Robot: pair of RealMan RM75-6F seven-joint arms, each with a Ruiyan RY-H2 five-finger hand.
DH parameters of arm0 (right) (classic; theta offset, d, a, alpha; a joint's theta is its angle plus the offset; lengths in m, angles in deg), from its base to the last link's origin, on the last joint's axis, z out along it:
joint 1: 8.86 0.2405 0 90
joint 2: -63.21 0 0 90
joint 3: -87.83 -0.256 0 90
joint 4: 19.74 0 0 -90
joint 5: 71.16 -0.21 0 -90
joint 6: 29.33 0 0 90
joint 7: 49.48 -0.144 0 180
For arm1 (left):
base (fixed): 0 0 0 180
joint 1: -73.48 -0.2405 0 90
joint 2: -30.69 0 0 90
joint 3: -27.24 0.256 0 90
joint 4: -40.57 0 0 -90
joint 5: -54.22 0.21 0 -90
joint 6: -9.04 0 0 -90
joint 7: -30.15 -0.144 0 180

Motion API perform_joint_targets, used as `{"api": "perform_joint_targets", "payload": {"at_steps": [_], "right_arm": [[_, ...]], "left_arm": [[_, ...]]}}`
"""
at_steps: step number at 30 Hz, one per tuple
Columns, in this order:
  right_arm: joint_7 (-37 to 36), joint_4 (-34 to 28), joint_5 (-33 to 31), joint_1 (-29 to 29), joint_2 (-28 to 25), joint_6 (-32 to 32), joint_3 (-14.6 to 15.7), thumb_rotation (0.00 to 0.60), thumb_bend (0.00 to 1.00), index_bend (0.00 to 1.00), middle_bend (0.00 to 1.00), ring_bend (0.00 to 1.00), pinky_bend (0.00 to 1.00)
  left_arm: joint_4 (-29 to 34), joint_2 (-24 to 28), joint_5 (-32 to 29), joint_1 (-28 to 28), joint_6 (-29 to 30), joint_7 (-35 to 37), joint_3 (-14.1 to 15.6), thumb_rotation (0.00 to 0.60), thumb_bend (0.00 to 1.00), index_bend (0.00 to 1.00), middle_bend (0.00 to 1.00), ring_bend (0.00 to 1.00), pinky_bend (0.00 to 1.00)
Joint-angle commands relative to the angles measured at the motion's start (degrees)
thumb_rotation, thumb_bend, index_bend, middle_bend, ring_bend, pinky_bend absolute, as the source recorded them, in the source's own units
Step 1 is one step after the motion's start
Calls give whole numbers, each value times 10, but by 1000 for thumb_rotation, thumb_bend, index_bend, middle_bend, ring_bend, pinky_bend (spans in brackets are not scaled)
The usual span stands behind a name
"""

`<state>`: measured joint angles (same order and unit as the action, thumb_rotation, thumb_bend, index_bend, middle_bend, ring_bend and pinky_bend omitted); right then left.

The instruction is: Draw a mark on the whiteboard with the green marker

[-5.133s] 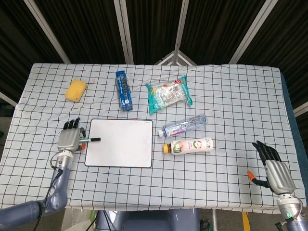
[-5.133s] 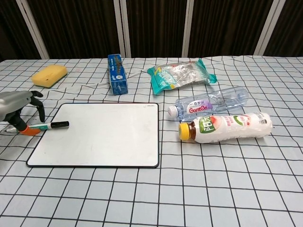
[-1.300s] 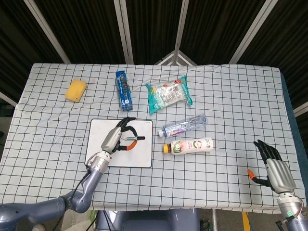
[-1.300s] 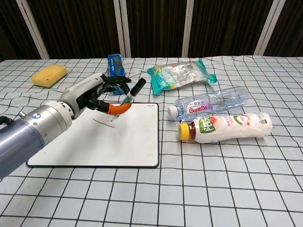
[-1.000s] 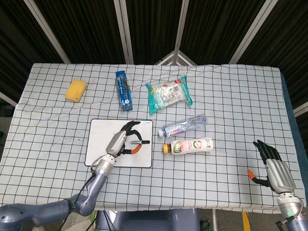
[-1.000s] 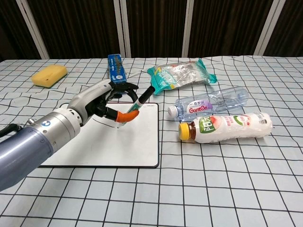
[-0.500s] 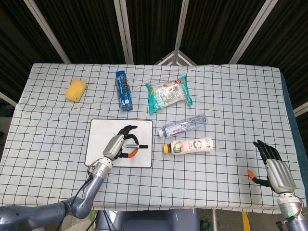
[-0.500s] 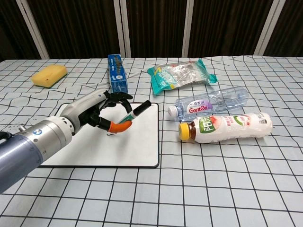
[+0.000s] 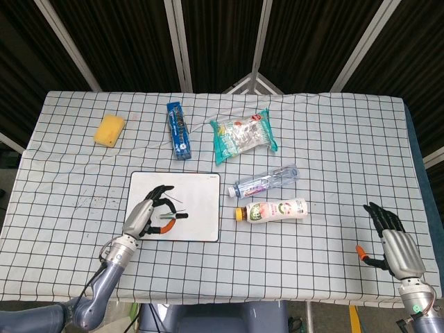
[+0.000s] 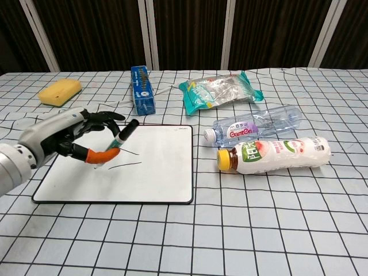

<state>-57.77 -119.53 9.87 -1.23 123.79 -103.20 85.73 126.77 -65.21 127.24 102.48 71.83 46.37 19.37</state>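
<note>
The whiteboard (image 9: 199, 200) (image 10: 164, 172) lies flat at the table's front left, with thin dark strokes (image 10: 125, 165) near its middle. My left hand (image 9: 144, 217) (image 10: 56, 138) hovers over the board's left part and pinches the green marker (image 9: 168, 216) (image 10: 118, 140). The marker is tilted, black end up and to the right, tip down near the strokes. Whether the tip touches the board is unclear. My right hand (image 9: 391, 243) hovers at the table's front right edge, fingers spread, holding nothing; only the head view shows it.
A water bottle (image 9: 266, 181) (image 10: 257, 126) and a pink-labelled drink bottle (image 9: 275, 209) (image 10: 273, 155) lie right of the board. Behind it are a blue box (image 9: 178, 130) (image 10: 141, 89), a green snack bag (image 9: 243, 137) (image 10: 221, 89) and a yellow sponge (image 9: 109, 130) (image 10: 60, 91).
My left hand has carried the marker leftward across the board, from its right part to its left. A longer dark stroke now shows on the board. The right hand has not moved.
</note>
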Motion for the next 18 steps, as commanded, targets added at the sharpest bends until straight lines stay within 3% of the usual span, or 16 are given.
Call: {"api": "perform_joint_targets", "payload": {"at_steps": [1, 6, 10, 18], "right_arm": [[0, 0, -2, 0, 0, 0, -1, 600, 350, 0, 0, 0, 0], [0, -3, -7, 0, -1, 3, -1, 600, 351, 0, 0, 0, 0], [1, -4, -10, 0, -1, 4, -2, 600, 351, 0, 0, 0, 0], [3, -5, -10, 0, -1, 2, -3, 600, 351, 0, 0, 0, 0]], "left_arm": [[55, 42, 18, -19, 25, 24, -1, 600, 573, 633, 96, 0, 20], [91, 82, 49, -19, 44, 11, -9, 600, 566, 633, 96, 0, 19], [85, 114, 48, -8, 36, -59, -15, 600, 546, 633, 96, 0, 19], [52, 146, -67, 14, -8, -272, -15, 600, 489, 634, 97, 0, 20]]}}
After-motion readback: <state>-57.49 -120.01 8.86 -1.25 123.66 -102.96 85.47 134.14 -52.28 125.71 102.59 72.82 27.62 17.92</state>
